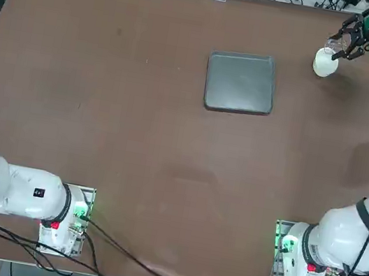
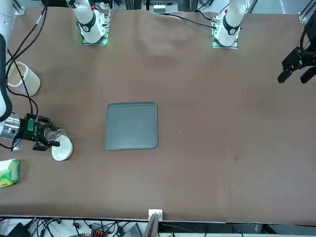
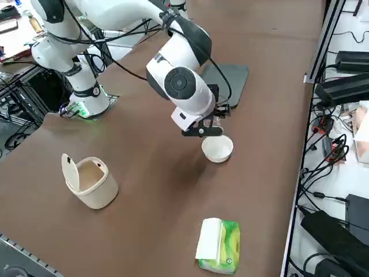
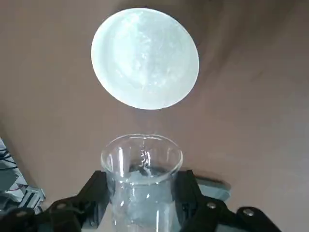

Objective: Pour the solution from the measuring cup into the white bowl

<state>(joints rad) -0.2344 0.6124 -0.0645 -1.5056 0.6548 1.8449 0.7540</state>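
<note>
Cup [image 4: 141, 193] is sitting between the jaws of the right gripper [image 4: 144, 180], one jaw pressing each side of the glass. Jaws closing firmly on it, holding it below the rim; rim is standing clear of the tips. Wrist view: mouth showing, glints running down the inner wall; amount of liquid, cannot tell. Exact tilt, cannot tell either.

Bowl [image 4: 145, 58] is resting on the table [image 1: 166, 163], just beside the cup, on the side away from the wrist. Pale, whitish inside. Top and front views: gripper is reaching in low from the side, cup hanging close to the bowl's edge. Touching or apart, cannot tell.

Tray [image 1: 240, 82], grey, is lying flat to the left of the bowl. Container [image 3: 95, 184], off-white, is standing nearer the robot's base, lid raised, brownish inside.

Labels: packet [image 3: 222, 247] is showing green and yellow print with a white flap, lying beyond the bowl toward the table's right side. Lettering too small to read. Cup and bowl are showing plain surfaces.
</note>
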